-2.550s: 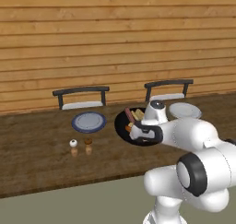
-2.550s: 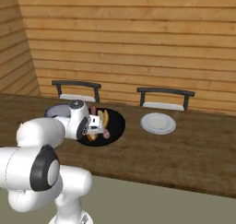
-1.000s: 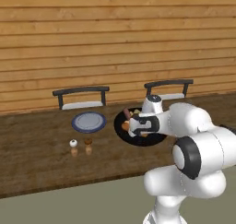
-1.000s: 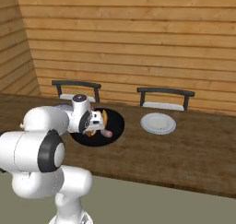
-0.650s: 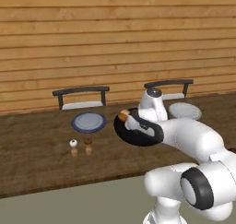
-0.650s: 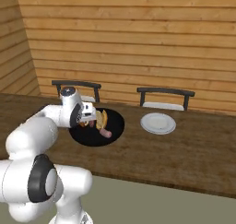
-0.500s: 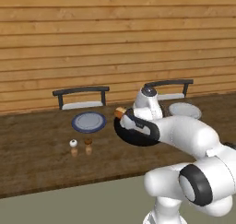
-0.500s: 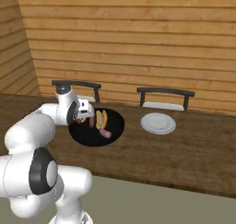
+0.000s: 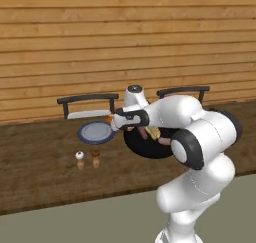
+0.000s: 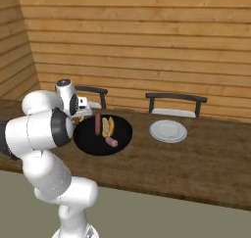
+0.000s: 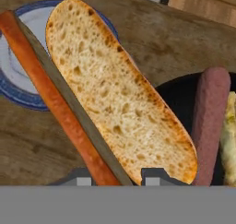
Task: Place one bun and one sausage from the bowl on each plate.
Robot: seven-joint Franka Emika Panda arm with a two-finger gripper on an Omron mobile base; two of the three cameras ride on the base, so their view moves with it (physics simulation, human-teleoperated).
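My gripper (image 9: 116, 121) is shut on a long split bun (image 11: 120, 94) with a pale crumb face and an orange crust. It holds the bun above the table, between the black bowl (image 9: 145, 148) and the left blue-grey plate (image 9: 95, 132). In the hand view that plate (image 11: 18, 91) lies past the bun at upper left, and the bowl's rim (image 11: 177, 87) curves at right. The bowl (image 10: 90, 141) holds a long sausage (image 10: 98, 124), a second bun (image 10: 108, 126) and a short sausage (image 10: 112, 142). The right plate (image 10: 168, 130) is bare.
Two small shakers (image 9: 80, 156) (image 9: 95, 154) stand in front of the left plate. Two dark chairs (image 9: 87, 99) (image 9: 182, 92) are pushed in at the table's far side, before a wooden plank wall. The table's near edge (image 10: 162, 195) runs close to my base.
The gripper has risen out of the black bowl with the bun and swung left, toward the left plate.
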